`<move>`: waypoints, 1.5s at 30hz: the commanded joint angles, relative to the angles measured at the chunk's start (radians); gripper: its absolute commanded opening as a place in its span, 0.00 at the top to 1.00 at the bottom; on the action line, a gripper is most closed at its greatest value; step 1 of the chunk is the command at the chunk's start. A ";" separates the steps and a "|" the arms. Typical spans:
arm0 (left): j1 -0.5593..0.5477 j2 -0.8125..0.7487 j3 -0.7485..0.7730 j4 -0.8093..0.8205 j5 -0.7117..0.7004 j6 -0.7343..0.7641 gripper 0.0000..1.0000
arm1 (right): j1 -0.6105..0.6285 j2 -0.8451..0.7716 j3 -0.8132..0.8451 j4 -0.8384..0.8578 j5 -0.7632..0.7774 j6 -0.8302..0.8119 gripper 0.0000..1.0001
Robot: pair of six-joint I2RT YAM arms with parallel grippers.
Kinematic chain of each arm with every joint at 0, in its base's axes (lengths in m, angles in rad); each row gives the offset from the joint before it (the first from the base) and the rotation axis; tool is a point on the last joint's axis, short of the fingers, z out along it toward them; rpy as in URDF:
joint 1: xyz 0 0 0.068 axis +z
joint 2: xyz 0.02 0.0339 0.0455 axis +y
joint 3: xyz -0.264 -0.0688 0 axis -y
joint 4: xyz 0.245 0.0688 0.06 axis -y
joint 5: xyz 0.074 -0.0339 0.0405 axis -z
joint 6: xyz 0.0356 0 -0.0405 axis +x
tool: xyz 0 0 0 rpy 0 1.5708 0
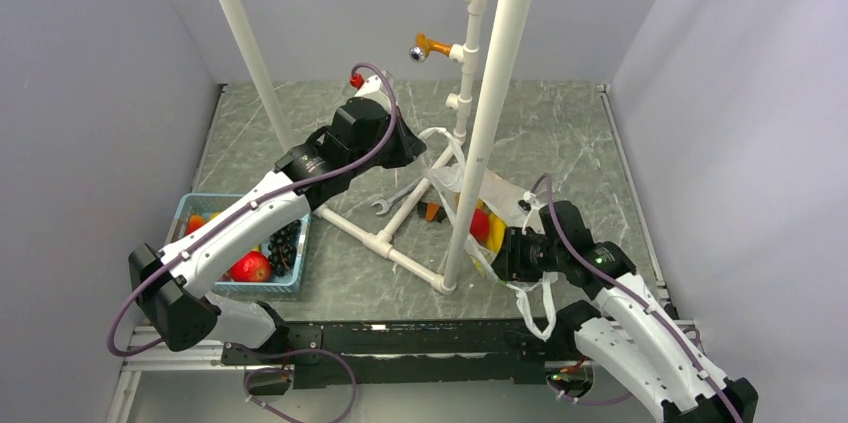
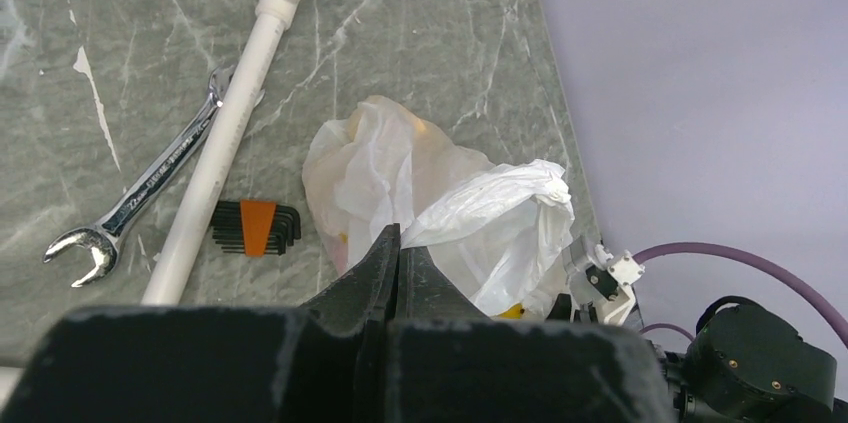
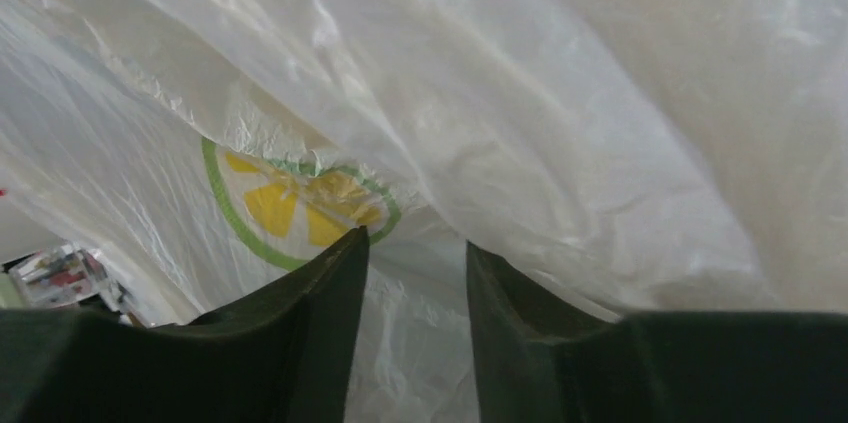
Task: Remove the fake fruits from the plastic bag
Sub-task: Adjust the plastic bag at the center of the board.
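- Left gripper (image 2: 397, 243) was clenched on a fold of the plastic bag (image 2: 470, 223).
- Right gripper (image 3: 415, 263) was parted, against the bag film; printed fruit slice (image 3: 300, 203) lay on the film, just beyond its tips.

Plastic bag (image 2: 440, 193): translucent white, green ring (image 3: 232, 218) with yellow wedges printed on it. Red and yellow fake fruits (image 1: 481, 226) seen inside, just right of white pipe frame (image 1: 481, 143). Worktop (image 1: 560, 133): grey-green, veined white like marble. Left of pipe frame: light-blue basket (image 1: 205, 199), red apple (image 1: 250, 266), dark grapes (image 1: 284, 243).
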 commanded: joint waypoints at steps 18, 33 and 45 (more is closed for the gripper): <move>0.006 -0.346 -0.243 -0.119 0.278 0.128 0.01 | 0.031 0.141 0.093 0.415 -0.040 0.076 0.21; -0.117 0.010 -0.259 0.057 0.148 0.012 0.04 | 0.217 0.180 -0.010 0.554 0.080 0.160 0.57; -0.118 -0.022 -0.494 0.134 0.117 -0.022 0.79 | 0.187 0.221 0.060 0.277 0.851 0.291 0.62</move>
